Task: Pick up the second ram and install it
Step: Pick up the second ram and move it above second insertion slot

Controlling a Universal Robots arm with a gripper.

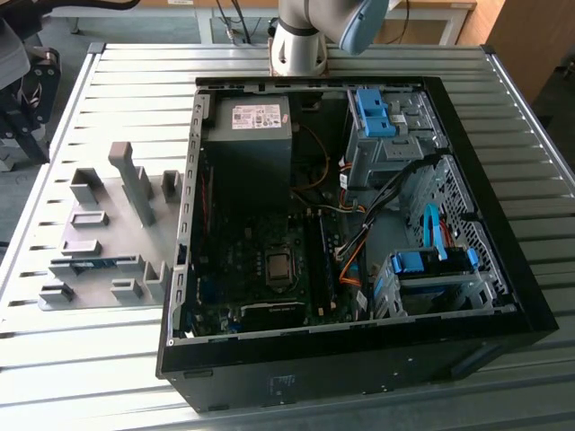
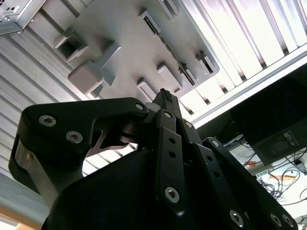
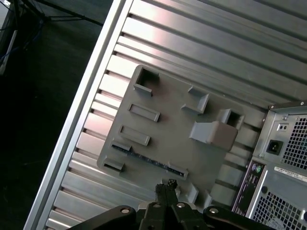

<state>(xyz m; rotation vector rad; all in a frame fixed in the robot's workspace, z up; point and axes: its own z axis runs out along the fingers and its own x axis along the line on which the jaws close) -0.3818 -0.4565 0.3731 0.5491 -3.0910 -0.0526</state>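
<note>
The second ram (image 1: pixel 94 264) is a thin blue-green stick standing on edge in holders on the grey fixture plate (image 1: pixel 99 202), at the exterior view's left of the open computer case (image 1: pixel 359 224). In the first wrist view the ram (image 3: pixel 148 160) runs between two small holders, and my gripper (image 3: pixel 165 188) hangs well above the plate's edge close to it. The black fingertips (image 2: pixel 165 98) sit together with nothing between them. In the second wrist view the ram (image 2: pixel 169 48) shows as a dark thin line on the plate.
Grey blocks (image 1: pixel 133 180) of different heights rise from the fixture plate. The ribbed metal table (image 1: pixel 81 350) ends at an edge (image 3: pixel 91 96) beside the plate. The case holds a power supply (image 1: pixel 252 135), the motherboard (image 1: pixel 269 269), cables and blue drive brackets (image 1: pixel 431 262). The arm's base (image 1: pixel 301 40) stands behind the case.
</note>
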